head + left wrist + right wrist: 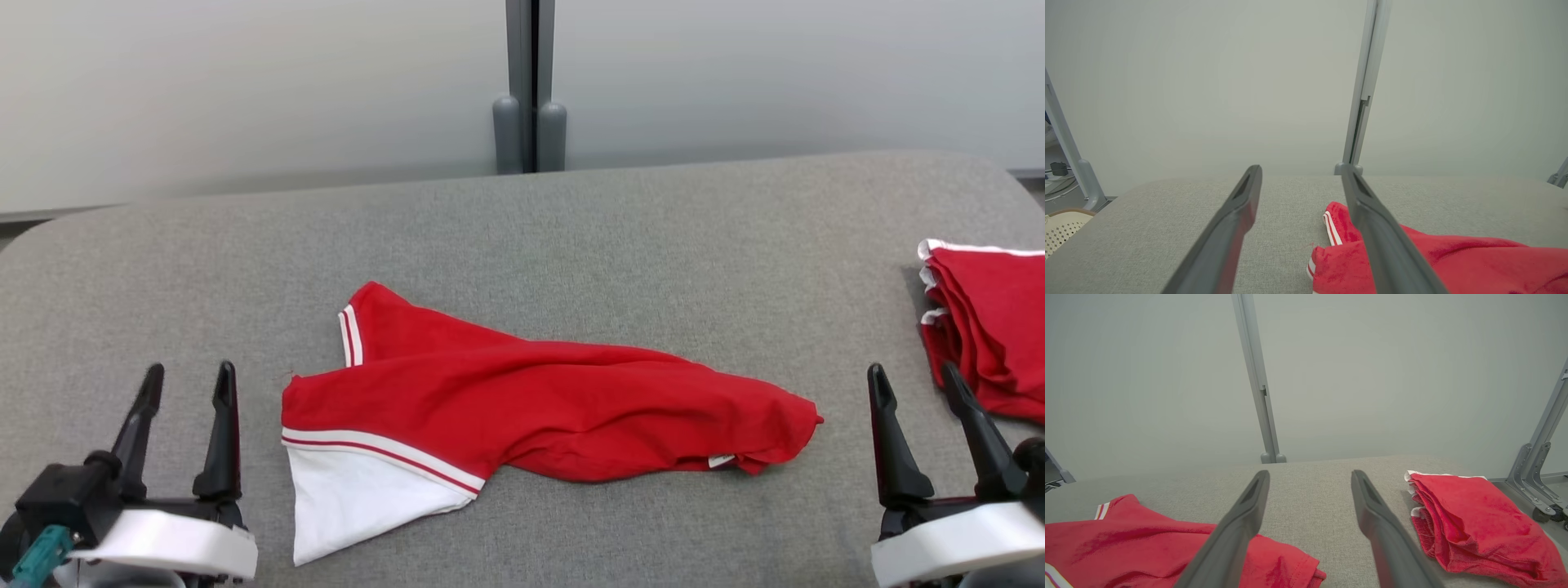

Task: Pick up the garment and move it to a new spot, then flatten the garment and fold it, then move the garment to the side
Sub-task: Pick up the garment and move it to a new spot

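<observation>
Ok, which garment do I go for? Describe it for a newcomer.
On the grey padded table, look at the middle. The garment lies there loose and rumpled, red with a white striped panel, unlike the folded red pile at the right edge.

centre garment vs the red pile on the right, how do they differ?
The garment lies loose and crumpled, spread across the middle; the pile is folded and stacked at the right edge. The garment shows a broad white panel at its near left corner; the pile shows thin white trim. Both are red with white and lie on the grey surface.
</observation>
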Robot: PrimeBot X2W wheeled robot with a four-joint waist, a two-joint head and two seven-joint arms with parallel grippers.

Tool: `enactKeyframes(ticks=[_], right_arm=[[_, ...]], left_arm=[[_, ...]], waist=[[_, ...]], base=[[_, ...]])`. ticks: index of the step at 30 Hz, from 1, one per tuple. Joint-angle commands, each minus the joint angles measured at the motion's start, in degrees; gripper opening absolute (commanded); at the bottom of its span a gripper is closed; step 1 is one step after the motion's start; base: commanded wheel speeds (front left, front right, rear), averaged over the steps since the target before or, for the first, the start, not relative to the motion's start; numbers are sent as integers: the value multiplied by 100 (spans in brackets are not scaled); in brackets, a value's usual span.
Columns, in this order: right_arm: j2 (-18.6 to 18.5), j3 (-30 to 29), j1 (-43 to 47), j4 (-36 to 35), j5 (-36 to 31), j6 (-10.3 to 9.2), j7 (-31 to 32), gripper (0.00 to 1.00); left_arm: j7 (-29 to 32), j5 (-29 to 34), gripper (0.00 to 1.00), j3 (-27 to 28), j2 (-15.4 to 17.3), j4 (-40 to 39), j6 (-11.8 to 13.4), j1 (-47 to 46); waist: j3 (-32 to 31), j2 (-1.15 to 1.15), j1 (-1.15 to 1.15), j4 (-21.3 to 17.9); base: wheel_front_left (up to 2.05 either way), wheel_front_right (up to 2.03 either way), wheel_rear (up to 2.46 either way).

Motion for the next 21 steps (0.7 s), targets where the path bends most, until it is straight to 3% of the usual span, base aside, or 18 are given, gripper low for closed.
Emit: enactKeyframes(ticks=[1,8,21], right_arm=[[-12,-11,129,6,-19,-2,42,100],[-43,0,440,-43,77,-2,165,100],[-65,-62,530,-194,105,-2,218,100]], left_arm=[[52,-26,100,-29,54,-64,-3,170],[211,13,100,-91,143,-308,129,611],[346,120,100,-170,222,-569,263,702]], waist=[[-214,0,0,64],[-561,0,0,52],[-568,0,0,89]], base=[[0,0,0],[0,0,0],[0,0,0]])
